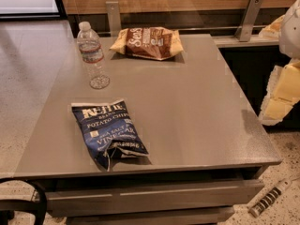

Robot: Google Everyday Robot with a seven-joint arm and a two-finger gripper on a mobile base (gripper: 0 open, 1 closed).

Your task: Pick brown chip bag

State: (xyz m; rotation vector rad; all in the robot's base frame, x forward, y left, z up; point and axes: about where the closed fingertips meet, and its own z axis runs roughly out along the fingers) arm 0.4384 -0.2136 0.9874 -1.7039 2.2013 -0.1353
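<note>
From my seat, the gripper (280,95) hangs at the right edge of the view, off the side of the surface (197,107) and well apart from everything on it. I cannot tell how far open it is or whether it has hold of anything. The brown chip bag (147,42) lies flat near the far edge of the surface. A clear water bottle (92,55) stands upright just to its left. A dark blue potato chip bag (108,132) lies near the front left.
</note>
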